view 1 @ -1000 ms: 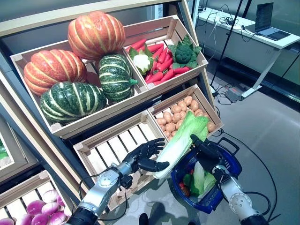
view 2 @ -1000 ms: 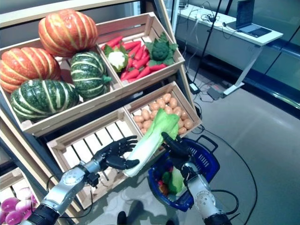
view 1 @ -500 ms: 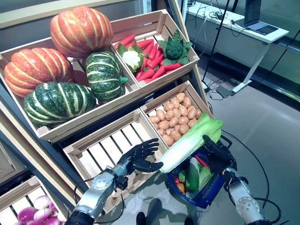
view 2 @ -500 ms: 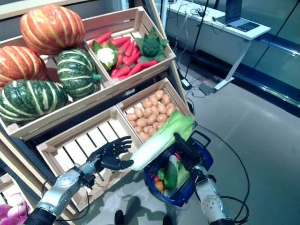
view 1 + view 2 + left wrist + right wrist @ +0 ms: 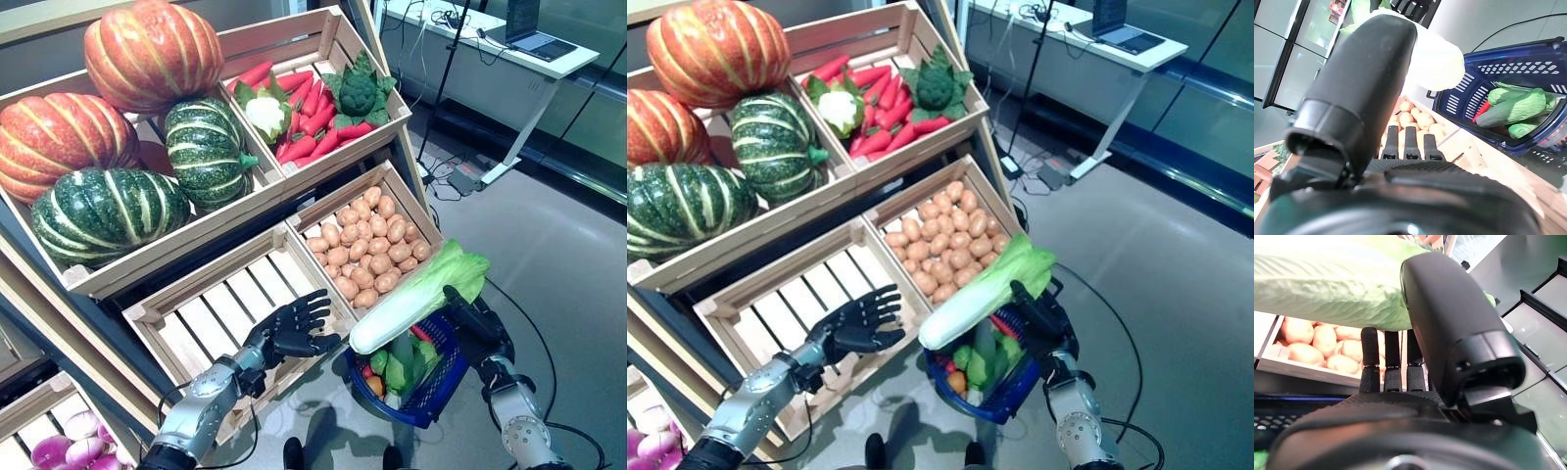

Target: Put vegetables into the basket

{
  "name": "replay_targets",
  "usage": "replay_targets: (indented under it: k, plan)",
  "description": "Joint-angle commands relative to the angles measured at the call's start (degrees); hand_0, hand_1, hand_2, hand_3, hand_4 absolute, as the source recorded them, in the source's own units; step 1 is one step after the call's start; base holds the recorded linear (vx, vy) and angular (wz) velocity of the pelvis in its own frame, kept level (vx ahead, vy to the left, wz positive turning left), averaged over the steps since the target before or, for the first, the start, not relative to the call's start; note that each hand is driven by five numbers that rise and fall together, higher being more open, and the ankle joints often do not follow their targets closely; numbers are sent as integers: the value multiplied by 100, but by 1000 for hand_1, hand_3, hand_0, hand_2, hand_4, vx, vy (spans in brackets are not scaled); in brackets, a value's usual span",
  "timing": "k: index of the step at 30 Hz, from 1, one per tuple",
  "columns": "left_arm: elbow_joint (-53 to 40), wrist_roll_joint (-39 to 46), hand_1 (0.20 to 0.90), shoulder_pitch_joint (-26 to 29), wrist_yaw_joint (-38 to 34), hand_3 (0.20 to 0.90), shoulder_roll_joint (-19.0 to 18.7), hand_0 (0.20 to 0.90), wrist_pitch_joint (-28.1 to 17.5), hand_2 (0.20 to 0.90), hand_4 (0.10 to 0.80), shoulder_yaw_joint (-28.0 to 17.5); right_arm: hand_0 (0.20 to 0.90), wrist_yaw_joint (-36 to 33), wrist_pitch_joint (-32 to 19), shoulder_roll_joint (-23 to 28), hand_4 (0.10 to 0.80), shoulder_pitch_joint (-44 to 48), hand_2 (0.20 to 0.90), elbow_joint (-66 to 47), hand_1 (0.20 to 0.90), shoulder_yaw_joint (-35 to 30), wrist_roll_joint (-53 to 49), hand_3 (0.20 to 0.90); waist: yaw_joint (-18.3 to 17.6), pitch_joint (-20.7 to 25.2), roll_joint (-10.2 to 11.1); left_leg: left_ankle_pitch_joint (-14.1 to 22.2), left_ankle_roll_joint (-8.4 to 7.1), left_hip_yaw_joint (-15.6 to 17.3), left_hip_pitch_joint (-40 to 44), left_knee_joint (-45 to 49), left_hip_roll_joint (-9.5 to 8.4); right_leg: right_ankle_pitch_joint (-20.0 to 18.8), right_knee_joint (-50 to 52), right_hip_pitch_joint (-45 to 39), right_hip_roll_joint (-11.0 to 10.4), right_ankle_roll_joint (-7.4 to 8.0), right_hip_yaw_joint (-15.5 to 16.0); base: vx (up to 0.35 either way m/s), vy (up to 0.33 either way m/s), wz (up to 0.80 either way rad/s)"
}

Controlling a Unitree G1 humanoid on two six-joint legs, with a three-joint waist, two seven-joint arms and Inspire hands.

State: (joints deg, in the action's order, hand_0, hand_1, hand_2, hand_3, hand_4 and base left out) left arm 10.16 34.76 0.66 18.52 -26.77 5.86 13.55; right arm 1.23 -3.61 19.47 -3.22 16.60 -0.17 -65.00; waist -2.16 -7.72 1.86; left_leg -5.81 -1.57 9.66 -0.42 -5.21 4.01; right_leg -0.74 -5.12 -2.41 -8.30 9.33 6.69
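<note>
Over the blue basket, at about five o'clock in the head view, I am carrying a long cabbage with my right hand; its fingers and thumb are closing around the leafy green end, while the white stalk end is pointing toward nine o'clock, just beyond the basket's rim. My left hand is hanging at about seven o'clock with its fingers spread and relaxed, gripping nothing, a little apart from the stalk tip and in front of the bare wooden crate. I am judging the task as partly done: the basket is already holding several green vegetables and something red and orange, though I cannot tell exactly what each one is. What is remaining, as I am reading it, is lowering this cabbage inside and letting go, since it is sitting too high and held above the rim. Potatoes are filling the crate at eleven o'clock from the basket, and the pumpkins, chillies and cauliflower are sitting untouched on the upper shelf.
</note>
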Motion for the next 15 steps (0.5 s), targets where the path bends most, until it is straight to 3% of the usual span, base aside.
replay_targets:
  k: [1, 8, 15]
  plan:
    - [-366, 561, 900, 521, 153, 900, 63, 900, -392, 900, 800, -382, 300, -208, -836, 198, 400, 624, 300, -277, 300, -726, 153, 300, 60, 18, -5, 534, -148, -107, 256, 21, 270, -216, 157, 78, -126, -52, 125, 0, 0, 0]
    - [-728, 936, 900, 868, 54, 900, -114, 900, -648, 900, 800, -456, 300, -402, -1319, 549, 400, 1140, 300, 405, 300, -921, -269, 300, 157, -498, -32, 437, -131, -159, -77, 104, 268, -129, 486, 530, -37, -157, 51, -140, -20, -2]
    - [-870, 1305, 900, 1603, -131, 900, -344, 900, -1235, 900, 800, -400, 300, -512, -1562, 906, 400, 1964, 300, 1420, 300, -991, -690, 300, 297, -1267, -185, 549, -208, -474, -1213, 1360, 326, 197, 1595, 1329, 115, -438, 20, -202, -79, 1]
